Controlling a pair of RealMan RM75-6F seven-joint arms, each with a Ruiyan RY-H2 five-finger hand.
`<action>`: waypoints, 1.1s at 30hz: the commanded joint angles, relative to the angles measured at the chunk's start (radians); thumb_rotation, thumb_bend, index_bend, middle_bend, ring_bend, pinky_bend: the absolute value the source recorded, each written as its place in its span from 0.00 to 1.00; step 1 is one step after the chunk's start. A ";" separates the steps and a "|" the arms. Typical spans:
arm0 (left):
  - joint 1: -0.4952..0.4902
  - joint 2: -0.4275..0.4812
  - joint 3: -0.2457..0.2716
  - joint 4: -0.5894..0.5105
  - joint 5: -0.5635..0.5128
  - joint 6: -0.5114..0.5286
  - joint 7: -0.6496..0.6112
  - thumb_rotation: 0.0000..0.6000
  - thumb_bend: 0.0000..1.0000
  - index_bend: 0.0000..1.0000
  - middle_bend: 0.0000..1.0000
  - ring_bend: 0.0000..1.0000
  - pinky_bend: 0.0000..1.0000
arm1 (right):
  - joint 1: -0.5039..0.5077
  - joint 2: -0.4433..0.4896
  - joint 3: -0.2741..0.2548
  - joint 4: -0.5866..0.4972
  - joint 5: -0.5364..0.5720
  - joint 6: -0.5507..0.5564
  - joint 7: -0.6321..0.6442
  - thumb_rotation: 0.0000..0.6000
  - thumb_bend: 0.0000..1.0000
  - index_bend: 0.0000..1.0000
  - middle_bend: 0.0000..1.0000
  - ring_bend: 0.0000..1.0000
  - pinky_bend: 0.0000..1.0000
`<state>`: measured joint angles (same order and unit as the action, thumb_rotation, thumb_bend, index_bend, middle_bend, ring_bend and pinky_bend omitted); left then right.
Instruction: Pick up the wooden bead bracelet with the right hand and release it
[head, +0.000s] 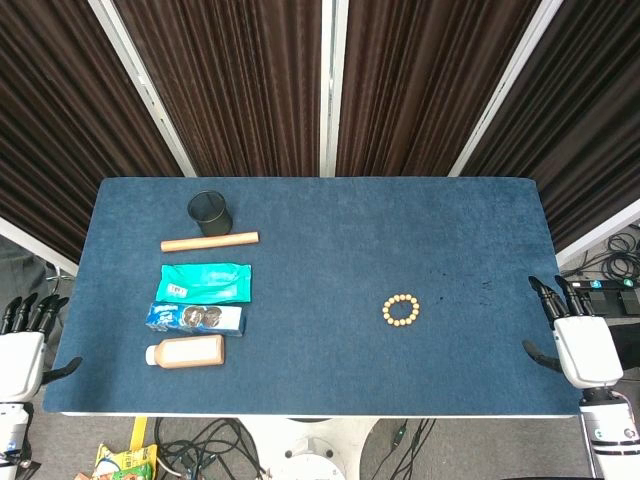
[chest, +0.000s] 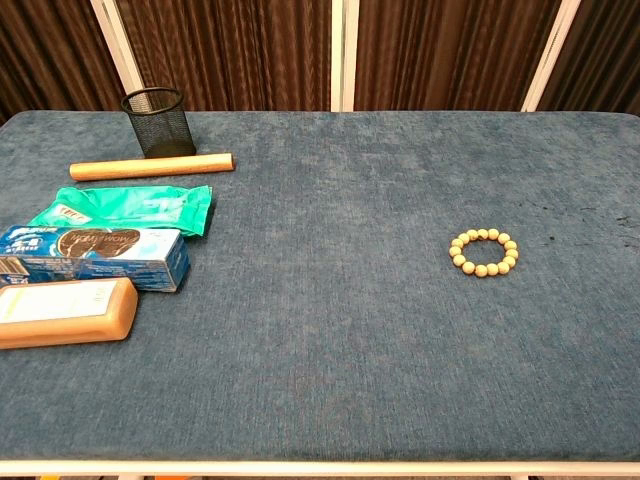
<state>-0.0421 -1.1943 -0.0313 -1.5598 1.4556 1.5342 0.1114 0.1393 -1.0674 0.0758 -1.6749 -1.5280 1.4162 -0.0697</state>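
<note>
The wooden bead bracelet (head: 400, 309) (chest: 484, 252) lies flat on the blue table cloth, right of centre, as a small ring of pale beads. My right hand (head: 573, 335) hovers off the table's right edge, fingers apart and empty, well to the right of the bracelet. Off the left edge, my left hand (head: 25, 340) is likewise empty with its fingers spread. Neither hand shows in the chest view.
On the left stand a black mesh cup (head: 209, 212) (chest: 158, 122), a wooden rod (head: 209, 242) (chest: 150, 167), a green packet (head: 205, 281) (chest: 125, 209), a blue biscuit box (head: 196, 318) (chest: 92, 254) and a lying bottle (head: 186, 351) (chest: 62, 311). Dark curtains hang behind.
</note>
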 joint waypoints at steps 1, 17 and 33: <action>0.005 -0.004 0.002 0.005 0.002 0.005 -0.004 1.00 0.04 0.15 0.14 0.03 0.01 | 0.004 -0.003 -0.002 -0.001 -0.001 -0.006 0.002 1.00 0.10 0.01 0.19 0.03 0.15; 0.013 -0.001 0.003 0.012 0.030 0.022 -0.019 1.00 0.04 0.16 0.14 0.03 0.01 | 0.163 -0.076 0.000 0.013 -0.032 -0.223 -0.049 1.00 0.12 0.15 0.29 0.05 0.15; 0.037 0.007 0.004 0.016 0.026 0.039 -0.033 1.00 0.04 0.16 0.14 0.03 0.01 | 0.357 -0.508 0.001 0.408 0.000 -0.397 -0.267 1.00 0.15 0.42 0.44 0.15 0.22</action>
<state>-0.0054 -1.1870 -0.0275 -1.5437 1.4815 1.5734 0.0787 0.4743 -1.5168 0.0871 -1.3299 -1.5201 1.0195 -0.3046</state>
